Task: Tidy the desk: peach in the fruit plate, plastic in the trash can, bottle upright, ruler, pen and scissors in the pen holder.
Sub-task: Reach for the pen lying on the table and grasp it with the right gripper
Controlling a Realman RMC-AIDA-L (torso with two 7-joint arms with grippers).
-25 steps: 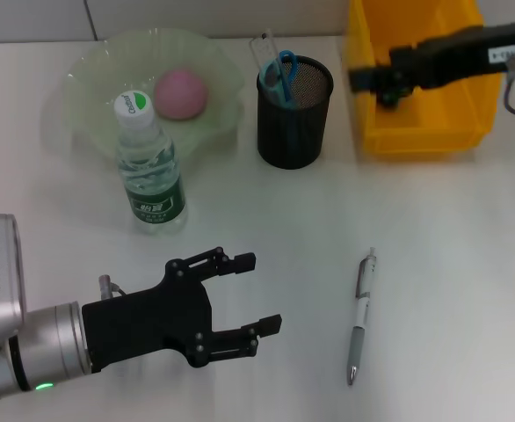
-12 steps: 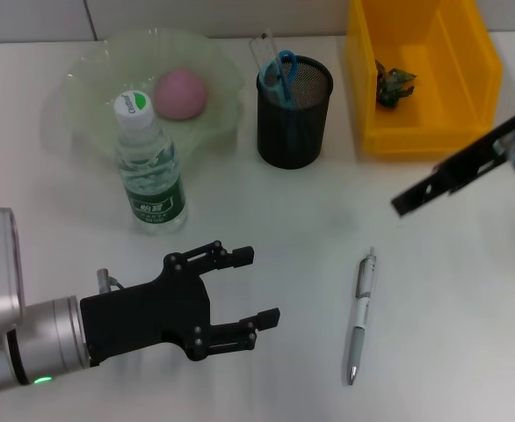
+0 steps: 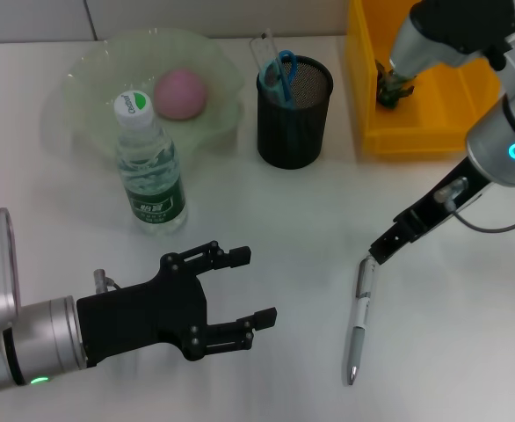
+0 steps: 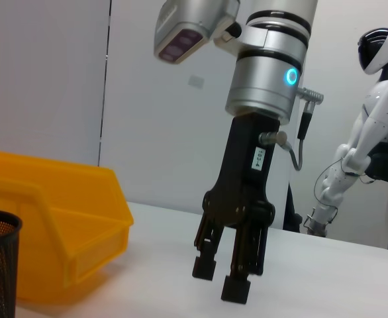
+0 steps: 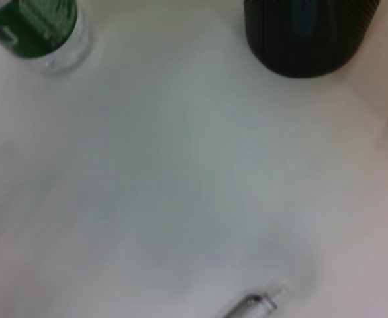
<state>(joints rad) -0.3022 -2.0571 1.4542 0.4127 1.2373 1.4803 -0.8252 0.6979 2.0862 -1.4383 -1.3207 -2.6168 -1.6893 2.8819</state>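
Now the right hand, fingers spread wide, hovers at the silver-grey pen's upper end, lower right (presumably to grasp it); the black left hand idles spread, lower left.

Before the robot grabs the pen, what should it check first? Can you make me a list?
1. Pen lies flat on the table with nothing on it: ok.
2. Right gripper is by the pen's top end with its jaws apart: ok.
3. Jaws are lined up across the pen: cannot tell.
4. Pen holder stands upright, with the scissors and ruler in it and room left: ok.
5. Left gripper is off to the pen's side, jaws open, not in the way: ok.
6. Bottle stands upright, far from the pen: ok.
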